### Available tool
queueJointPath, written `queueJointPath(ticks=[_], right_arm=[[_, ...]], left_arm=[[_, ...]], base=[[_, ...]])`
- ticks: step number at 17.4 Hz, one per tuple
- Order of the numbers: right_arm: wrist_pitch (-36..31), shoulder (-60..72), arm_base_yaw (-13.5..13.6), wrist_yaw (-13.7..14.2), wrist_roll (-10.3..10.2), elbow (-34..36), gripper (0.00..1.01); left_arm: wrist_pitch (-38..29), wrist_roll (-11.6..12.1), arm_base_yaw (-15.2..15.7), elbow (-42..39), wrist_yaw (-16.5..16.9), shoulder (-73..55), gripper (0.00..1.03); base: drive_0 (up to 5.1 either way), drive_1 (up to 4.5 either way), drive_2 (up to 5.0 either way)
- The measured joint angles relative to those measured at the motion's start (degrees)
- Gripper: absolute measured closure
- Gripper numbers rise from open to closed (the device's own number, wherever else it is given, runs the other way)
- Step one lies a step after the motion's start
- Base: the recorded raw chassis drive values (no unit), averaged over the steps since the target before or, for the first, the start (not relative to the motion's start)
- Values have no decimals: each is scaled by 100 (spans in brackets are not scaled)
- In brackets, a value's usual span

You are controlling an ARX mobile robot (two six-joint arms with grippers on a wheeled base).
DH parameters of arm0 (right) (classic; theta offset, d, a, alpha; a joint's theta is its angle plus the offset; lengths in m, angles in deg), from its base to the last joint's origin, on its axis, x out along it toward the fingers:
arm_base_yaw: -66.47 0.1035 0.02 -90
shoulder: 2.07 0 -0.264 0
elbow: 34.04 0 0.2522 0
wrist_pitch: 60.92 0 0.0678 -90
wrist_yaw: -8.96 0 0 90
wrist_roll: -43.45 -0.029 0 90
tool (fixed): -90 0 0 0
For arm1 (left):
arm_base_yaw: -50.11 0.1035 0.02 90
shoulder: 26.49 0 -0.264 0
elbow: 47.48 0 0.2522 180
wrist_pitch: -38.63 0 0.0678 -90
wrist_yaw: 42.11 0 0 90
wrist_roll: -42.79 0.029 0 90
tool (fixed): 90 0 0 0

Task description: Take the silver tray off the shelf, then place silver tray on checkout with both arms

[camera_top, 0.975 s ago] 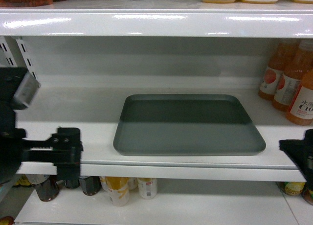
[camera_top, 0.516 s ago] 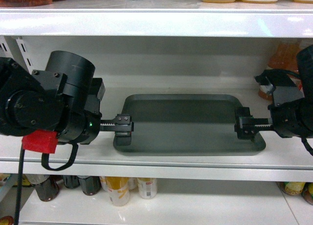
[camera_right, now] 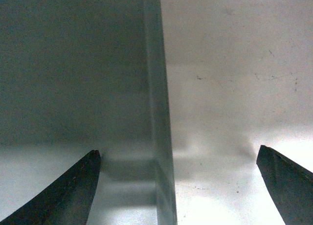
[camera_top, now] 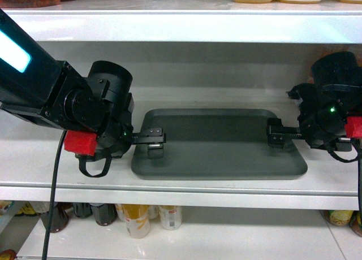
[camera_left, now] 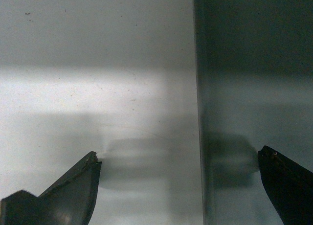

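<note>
Head view, silver tray [camera_top: 220, 144] lying flat on the white shelf [camera_top: 68, 152], left gripper [camera_top: 154, 140] wide open over the tray's left edge, right gripper [camera_top: 276, 137] wide open over its right edge, neither holding anything

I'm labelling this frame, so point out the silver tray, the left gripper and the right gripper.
silver tray [camera_top: 218, 147], head view, bare middle of its floor.
left gripper [camera_left: 178, 159], left wrist view, midway between its fingertips, astride the tray's rim.
right gripper [camera_right: 178, 159], right wrist view, midway between its fingertips.
</note>
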Motion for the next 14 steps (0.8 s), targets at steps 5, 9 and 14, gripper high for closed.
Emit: queueJointPath(ticks=[5,9,14], right_arm=[[170,66,13,-52,57,-127,28],[164,59,31,-138,90,-44,60],[-227,-131,15,9,127,404,98]], left_arm=[[236,42,-76,61,9,-17,24],[343,-96,-72,48,103,-15,56],[157,-372,-74,-195,245,94,97]], base=[[0,0,0],[0,0,0],[0,0,0]])
